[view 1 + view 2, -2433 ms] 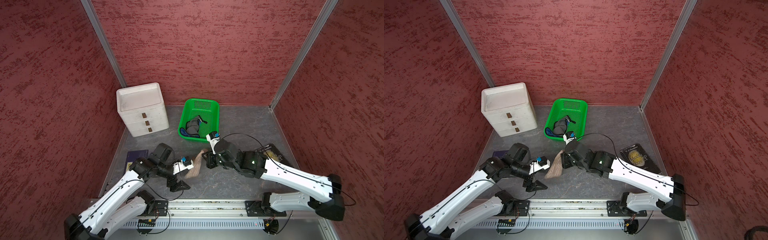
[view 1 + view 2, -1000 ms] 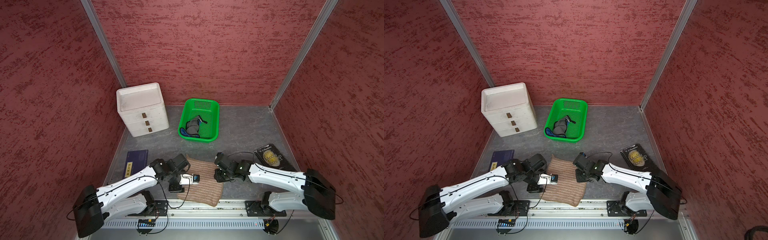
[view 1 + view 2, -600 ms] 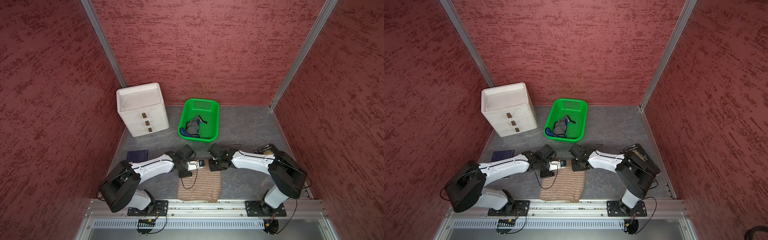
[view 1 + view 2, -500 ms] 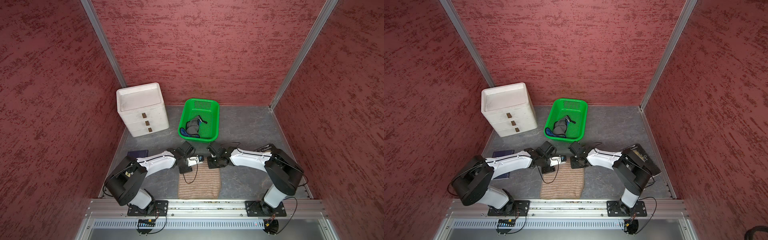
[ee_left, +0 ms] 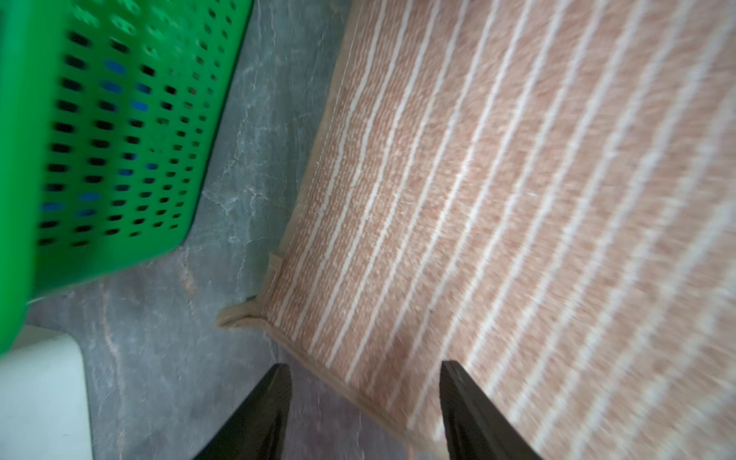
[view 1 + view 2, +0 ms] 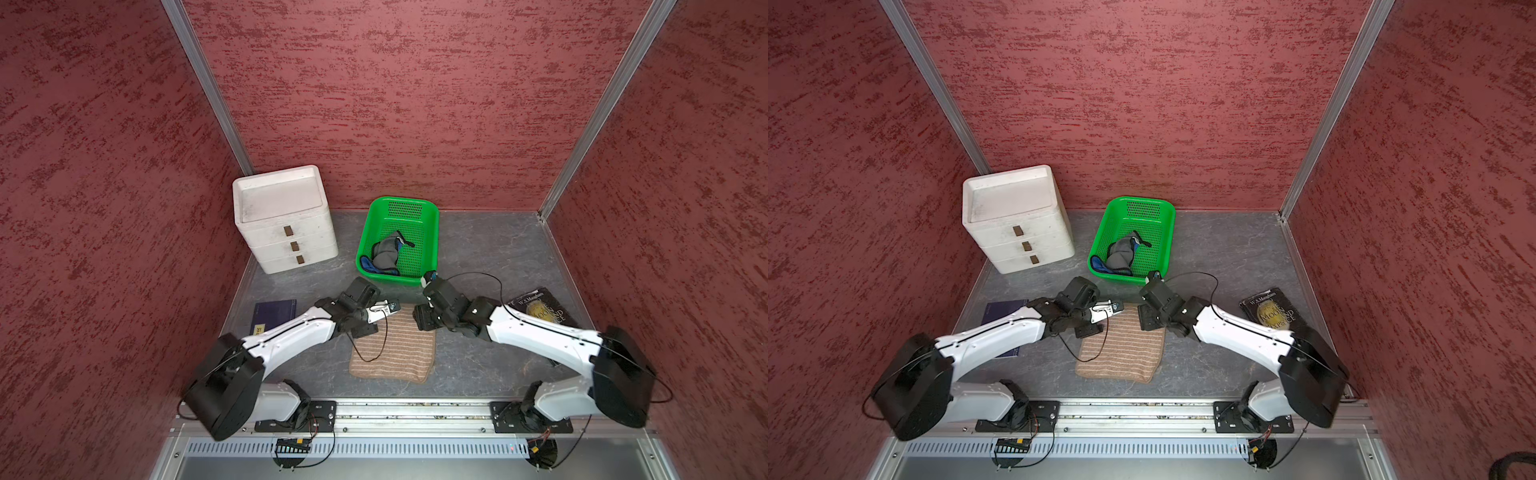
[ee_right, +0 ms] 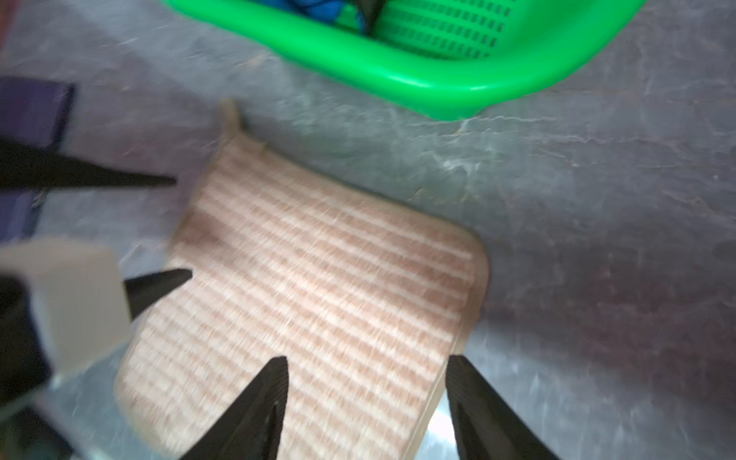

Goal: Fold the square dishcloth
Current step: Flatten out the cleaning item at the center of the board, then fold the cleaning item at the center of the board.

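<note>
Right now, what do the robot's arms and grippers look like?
The left arm and right arm have white links and black joints. The left gripper and right gripper have pointed black fingers. A thin black cable loops from each wrist.

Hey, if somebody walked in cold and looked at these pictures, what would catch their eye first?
Probably the bright green basket at the back middle of the grey table, vivid against the red walls. Next comes the tan striped dishcloth, lying flat near the front edge. The left gripper and right gripper are both open over its far corners.
</note>
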You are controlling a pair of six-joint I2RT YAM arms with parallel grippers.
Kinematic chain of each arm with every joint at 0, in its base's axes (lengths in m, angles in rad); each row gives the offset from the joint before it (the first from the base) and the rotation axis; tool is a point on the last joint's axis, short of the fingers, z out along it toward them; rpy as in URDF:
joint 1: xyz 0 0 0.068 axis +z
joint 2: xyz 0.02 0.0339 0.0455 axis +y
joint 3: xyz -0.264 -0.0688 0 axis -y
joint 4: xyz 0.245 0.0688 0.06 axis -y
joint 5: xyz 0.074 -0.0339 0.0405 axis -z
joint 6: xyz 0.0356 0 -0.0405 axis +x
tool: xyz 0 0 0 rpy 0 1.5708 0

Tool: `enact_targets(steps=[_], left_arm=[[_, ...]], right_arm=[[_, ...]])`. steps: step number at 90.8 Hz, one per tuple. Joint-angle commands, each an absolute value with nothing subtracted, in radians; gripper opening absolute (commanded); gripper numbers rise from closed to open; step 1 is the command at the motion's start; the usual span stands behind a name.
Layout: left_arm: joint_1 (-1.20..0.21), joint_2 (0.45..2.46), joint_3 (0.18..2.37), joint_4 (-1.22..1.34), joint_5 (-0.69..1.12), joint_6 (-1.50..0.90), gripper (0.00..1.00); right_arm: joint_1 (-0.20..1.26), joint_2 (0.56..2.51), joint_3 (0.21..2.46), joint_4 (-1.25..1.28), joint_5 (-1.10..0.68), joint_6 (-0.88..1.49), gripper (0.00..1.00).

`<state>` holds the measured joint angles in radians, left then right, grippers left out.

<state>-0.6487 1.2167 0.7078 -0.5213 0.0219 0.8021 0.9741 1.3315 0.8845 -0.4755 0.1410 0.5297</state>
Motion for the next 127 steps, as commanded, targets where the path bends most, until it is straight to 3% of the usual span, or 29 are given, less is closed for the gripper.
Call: enact_targets(steps=[1,15,26,52,73,89,113,127], left_arm=[[-0.672,1.038,0.692,-0.899,0.186,0.882,0.67],[-0.724,0.893,0.632,-1.081,0.267,0.941,0.65],[-0.773,0.896,0.551,-1.045,0.221,0.936,0.61],[-0.834,0.962,0.523,-0.989,0.235,0.948,0.51],[-0.829,0.927,0.521,-0.945,0.214,0.960,0.50],[-0.825,0.960,0.523,-0.928,0.206,0.971,0.51],[-0.831,1.103,0.565,-0.901,0.176,0.969,0.49],[-0.836,1.165,0.581,-0.876,0.162,0.958,0.43]], right_arm=[[1.115,1.219,0.784,-0.679,0.254,0.557,0.68],[1.361,1.125,0.733,-0.749,0.326,0.601,0.73],[1.427,1.209,0.759,-0.755,0.311,0.632,0.71],[1.477,1.395,0.792,-0.659,0.278,0.547,0.64],[1.493,1.406,0.772,-0.531,0.305,0.355,0.65],[1.491,1.478,0.791,-0.503,0.269,0.339,0.63],[1.448,1.478,0.716,-0.460,0.243,0.435,0.51],[1.419,1.503,0.704,-0.466,0.239,0.469,0.41]])
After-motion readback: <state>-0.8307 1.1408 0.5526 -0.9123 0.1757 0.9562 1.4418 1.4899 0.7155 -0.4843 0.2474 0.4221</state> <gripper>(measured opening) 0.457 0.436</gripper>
